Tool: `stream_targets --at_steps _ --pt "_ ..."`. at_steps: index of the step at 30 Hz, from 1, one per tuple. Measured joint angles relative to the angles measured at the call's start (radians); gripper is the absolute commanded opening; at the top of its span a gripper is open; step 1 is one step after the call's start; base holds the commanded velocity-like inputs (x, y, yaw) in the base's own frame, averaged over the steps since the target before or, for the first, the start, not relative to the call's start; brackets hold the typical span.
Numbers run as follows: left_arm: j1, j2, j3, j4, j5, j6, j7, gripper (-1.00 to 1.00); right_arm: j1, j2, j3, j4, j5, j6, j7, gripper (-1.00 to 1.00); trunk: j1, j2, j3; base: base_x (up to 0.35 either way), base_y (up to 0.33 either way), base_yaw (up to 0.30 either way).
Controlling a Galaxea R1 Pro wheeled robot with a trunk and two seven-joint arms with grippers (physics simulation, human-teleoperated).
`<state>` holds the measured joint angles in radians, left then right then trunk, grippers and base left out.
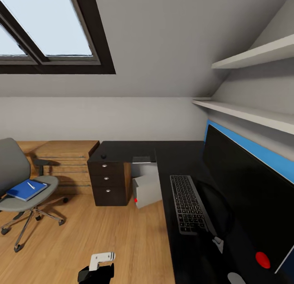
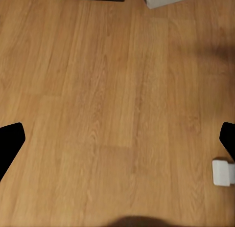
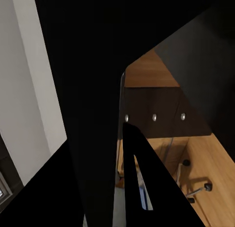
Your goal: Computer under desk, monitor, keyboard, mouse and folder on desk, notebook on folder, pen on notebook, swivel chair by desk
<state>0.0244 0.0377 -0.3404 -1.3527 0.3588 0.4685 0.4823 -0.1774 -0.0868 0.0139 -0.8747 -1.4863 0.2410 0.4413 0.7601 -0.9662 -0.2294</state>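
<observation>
The black desk (image 1: 179, 153) runs along the right wall and turns left at the back. On it stand the monitor (image 1: 245, 190) and the keyboard (image 1: 188, 202); the mouse (image 1: 103, 156) sits above the drawers (image 1: 108, 178). A thin dark grey rectangle, apparently the notebook (image 1: 141, 158), lies at the desk's inner edge. The computer (image 1: 147, 189) stands under the desk. At the left the swivel chair (image 1: 16, 182) carries the blue folder (image 1: 25, 190) with the white pen (image 1: 31, 185) on it. My left gripper (image 2: 117, 144) hangs open over the floor. A pale part of my right gripper (image 1: 219, 243) shows by the keyboard's near end.
A light wooden drawer chest (image 1: 65, 161) stands against the back wall between chair and desk. White shelves (image 1: 253, 57) hang above the monitor, and a skylight (image 1: 45, 27) sits in the sloped ceiling. Wooden floor (image 1: 102, 231) stretches between me, the chair and the desk.
</observation>
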Motion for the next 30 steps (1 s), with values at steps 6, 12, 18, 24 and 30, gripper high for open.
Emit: stream_targets --at_steps 6,12,18,24,30 --pt "0.0 0.0 0.001 0.0 0.0 0.001 0.0 1.0 0.0 0.0 0.0 0.0 0.0 0.0 0.0 -1.0 0.0 0.0 0.0 0.041 0.0 0.0" --pt "0.0 0.0 0.001 0.0 0.0 0.001 0.0 1.0 0.0 0.0 0.0 -0.001 -0.001 0.001 0.001 1.0 0.0 0.0 0.0 0.001 0.0 0.0" --pt "0.0 0.001 0.001 0.0 0.0 0.001 -0.002 1.0 0.0 0.0 0.0 -0.001 -0.002 0.001 0.002 1.0 0.0 0.0 0.0 0.0 0.0 0.0" --pt "0.0 0.001 0.001 0.0 0.0 0.001 -0.003 1.0 0.0 0.0 0.0 -0.001 -0.001 0.001 0.003 1.0 0.0 0.0 0.0 -0.046 -0.034 0.0" --pt "0.0 0.001 0.002 0.0 0.0 0.0 -0.003 1.0 0.0 0.0 0.0 -0.001 -0.001 0.001 0.003 1.0 0.0 0.0 0.0 -0.015 -0.023 0.0"
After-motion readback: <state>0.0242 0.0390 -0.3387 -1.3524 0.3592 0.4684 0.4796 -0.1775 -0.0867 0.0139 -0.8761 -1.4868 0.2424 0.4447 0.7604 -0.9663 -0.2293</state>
